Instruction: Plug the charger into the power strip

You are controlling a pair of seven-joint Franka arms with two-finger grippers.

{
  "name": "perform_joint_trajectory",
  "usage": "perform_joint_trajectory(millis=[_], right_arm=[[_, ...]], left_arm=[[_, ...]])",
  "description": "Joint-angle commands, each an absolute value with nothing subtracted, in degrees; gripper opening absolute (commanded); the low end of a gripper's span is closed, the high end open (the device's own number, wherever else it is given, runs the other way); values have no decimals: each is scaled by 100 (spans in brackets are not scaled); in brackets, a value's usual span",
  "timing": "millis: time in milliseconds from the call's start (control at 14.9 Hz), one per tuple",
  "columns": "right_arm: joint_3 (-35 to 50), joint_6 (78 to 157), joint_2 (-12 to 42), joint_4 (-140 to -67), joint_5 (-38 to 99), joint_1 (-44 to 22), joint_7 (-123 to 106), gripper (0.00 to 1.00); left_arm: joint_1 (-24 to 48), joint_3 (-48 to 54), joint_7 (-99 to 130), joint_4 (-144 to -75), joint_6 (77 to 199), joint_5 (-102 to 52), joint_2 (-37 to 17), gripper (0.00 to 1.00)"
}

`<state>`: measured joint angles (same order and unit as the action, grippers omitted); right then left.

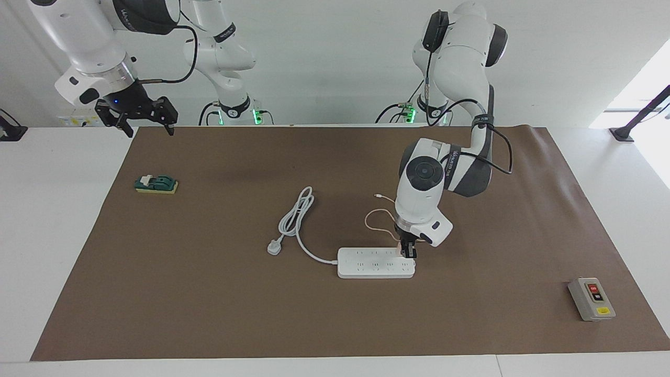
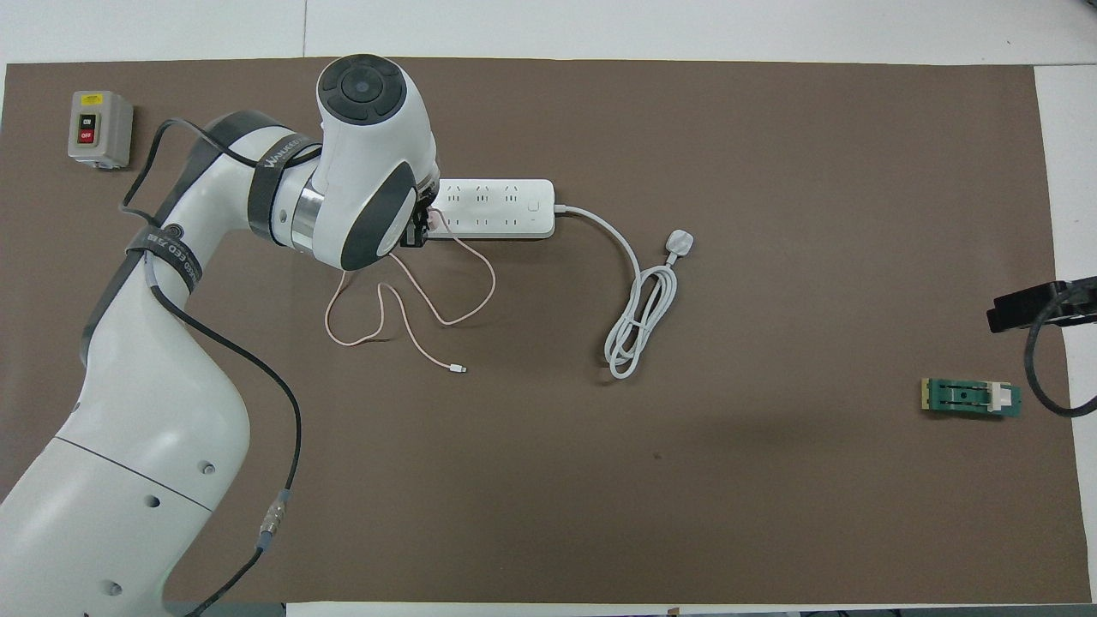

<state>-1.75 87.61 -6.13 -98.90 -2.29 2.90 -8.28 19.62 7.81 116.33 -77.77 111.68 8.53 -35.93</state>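
Brown paper mat (image 1: 335,324) covers the worktop; take the power strip (image 1: 376,263) as the dial's centre, with twelve o'clock pointing away from the robots. Nearest the robots, the right arm is folded back and waits. Its right tool (image 1: 149,131) hangs with fingers spread and empty by the mat's right edge at about three o'clock. One green block on a yellow base (image 1: 156,184) lies at four o'clock, well apart from the strip. At six to seven o'clock the charger's one thin pink cable (image 2: 411,317) loops on the mat and ends in a tiny white connector (image 2: 460,369). The strip's thick cord coils at four o'clock, and its one three-pin plug (image 1: 274,247) lies at three. The left arm reaches out from its base, elbow bent and wrist turned straight down. Its left tool (image 1: 408,251) is pressed together, pinching the pink charger (image 2: 435,221) at the strip's nine-o'clock end. Whether the prongs sit in a socket cannot be told. One grey box with red and black buttons (image 1: 591,299) stands farthest out, at about ten o'clock.
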Motion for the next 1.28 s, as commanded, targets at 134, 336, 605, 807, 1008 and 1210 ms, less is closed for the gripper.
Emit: perform_joint_trajectory(millis=[134,336,605,807,1008,1210], right_arm=[[-123,8736,-738,-10011,-97,404,-923,100],[-123,8736,-738,-10011,-97,404,-932,100],[-123,8736,-738,-10011,-97,404,-923,100],[-114,8736,-738,-10011,-97,404,-932,100],[-123,8736,-738,-10011,-97,404,-932,100],[-123,8736,-738,-10002,-97,404,-923,100]], left_arm=[[1837,817,11886,-7936,11839,826,-3700,0],[1846,861,10813,-7989,11742,773,-3674,0],[1846,861,10414,-7981,11777,651,-3674,0],[1811,835,10801,-7972,11769,457,-3656,0],[1706,835,10688,-8068,11733,457,-3446,12],[1600,835,10539,-8226,11559,466,-2964,85]])
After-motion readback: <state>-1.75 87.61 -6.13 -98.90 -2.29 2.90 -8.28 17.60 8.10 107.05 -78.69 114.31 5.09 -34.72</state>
